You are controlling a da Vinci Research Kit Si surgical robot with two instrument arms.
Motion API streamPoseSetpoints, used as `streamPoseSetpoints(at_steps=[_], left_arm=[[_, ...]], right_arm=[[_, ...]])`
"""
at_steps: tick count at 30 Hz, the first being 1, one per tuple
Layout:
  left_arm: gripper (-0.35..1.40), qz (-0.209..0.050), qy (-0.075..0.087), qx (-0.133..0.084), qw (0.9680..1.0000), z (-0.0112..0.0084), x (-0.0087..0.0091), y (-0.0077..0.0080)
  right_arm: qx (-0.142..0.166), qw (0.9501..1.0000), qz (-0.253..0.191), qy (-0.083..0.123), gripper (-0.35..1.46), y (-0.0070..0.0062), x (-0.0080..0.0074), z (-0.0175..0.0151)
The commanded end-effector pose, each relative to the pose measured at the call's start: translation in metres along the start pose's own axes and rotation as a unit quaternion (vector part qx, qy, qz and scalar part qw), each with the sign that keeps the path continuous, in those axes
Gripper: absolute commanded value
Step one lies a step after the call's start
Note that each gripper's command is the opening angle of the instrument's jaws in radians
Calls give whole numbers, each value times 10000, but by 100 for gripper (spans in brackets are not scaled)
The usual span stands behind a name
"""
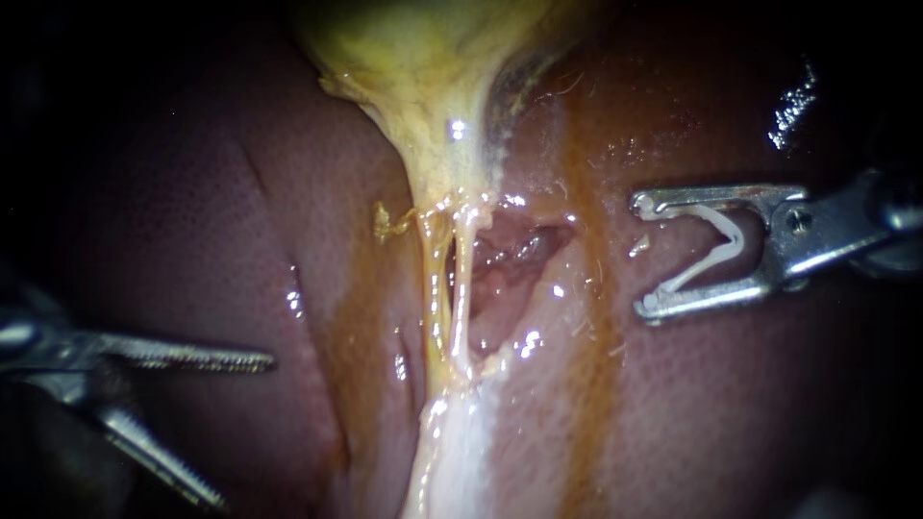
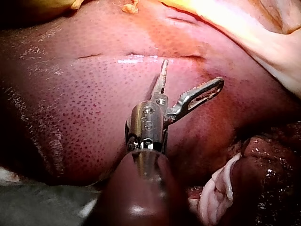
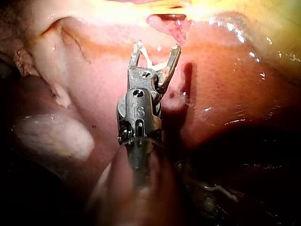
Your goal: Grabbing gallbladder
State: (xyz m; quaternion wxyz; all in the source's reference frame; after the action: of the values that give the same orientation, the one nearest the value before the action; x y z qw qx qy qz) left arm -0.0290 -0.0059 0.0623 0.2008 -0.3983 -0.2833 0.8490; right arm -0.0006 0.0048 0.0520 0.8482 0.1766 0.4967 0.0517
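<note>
Hovering over the dark liver (image 1: 192,221), my left instrument (image 1: 245,432) sits well to the left of and below the gallbladder (image 1: 423,67). Its toothed jaws are spread wide and hold nothing; the left wrist view shows the same gap, with only liver surface beneath them. The gallbladder itself, yellowish and glistening, narrows downward into pale stretched strands (image 1: 452,279) beside a raw opening, and no instrument touches it. To the right of the gallbladder, my right instrument (image 1: 642,255) hangs clear of the tissue, its jaws apart but bearing a white clip (image 1: 716,245) that rests against both of them. By my judgement the grab is not yet begun. The left instrument has to cross the liver to the gallbladder, straddle a fold of its wall and close before anything counts as done.
</note>
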Motion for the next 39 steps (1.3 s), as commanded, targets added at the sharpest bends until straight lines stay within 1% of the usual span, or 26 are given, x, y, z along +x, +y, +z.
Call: streamPoseSetpoints(at_steps=[1, 5, 8, 12, 14, 16, 18, 21, 22, 24, 27, 31, 33, 36, 39], left_arm=[[93, -27, 4, 6, 10000, 0, 0, 0], [93, -26, 13, 40, 10000, -1, 1, -1], [91, -39, 38, 112, 9999, -6, 8, -3], [88, -118, 106, 322, 9994, -16, 24, -10], [86, -245, 159, 488, 9984, -21, 33, -15], [84, -355, 267, 693, 9966, -24, 42, -21], [83, -418, 353, 834, 9950, -26, 50, -27], [77, -549, 553, 1007, 9919, -30, 64, -36], [76, -593, 594, 1047, 9910, -32, 69, -38], [72, -555, 707, 1143, 9894, -35, 81, -44], [69, -432, 835, 1294, 9871, -37, 102, -51], [66, -366, 1049, 1445, 9832, -30, 127, -59], [64, -330, 1108, 1412, 9832, -21, 137, -61], [62, -295, 1098, 1385, 9838, -5, 145, -63], [57, -298, 1098, 1377, 9839, 7, 149, -66]], right_arm=[[0, 10000, 0, 0, 50, 0, 0, 0], [0, 10000, -1, 0, 50, 0, 0, 0], [0, 10000, -1, 0, 50, 0, 0, 0], [1, 10000, -1, 0, 50, 0, 0, 0], [1, 10000, -1, 0, 50, 0, 0, 0], [0, 10000, 0, 0, 50, 0, 1, 0], [-1, 10000, 0, 0, 50, 0, 1, 1], [-1, 10000, 0, 0, 50, 0, 1, 1], [-1, 10000, 1, 0, 50, 0, 1, 1], [-1, 10000, 1, 0, 50, 0, 1, 1], [-2, 10000, 1, 0, 50, 0, 1, 1], [-4, 10000, 1, -1, 50, 0, 1, 2], [-4, 10000, 1, -1, 50, 0, 1, 2], [-4, 10000, 1, -1, 50, 0, 1, 2], [-4, 10000, 0, -1, 50, 0, 0, 2]])
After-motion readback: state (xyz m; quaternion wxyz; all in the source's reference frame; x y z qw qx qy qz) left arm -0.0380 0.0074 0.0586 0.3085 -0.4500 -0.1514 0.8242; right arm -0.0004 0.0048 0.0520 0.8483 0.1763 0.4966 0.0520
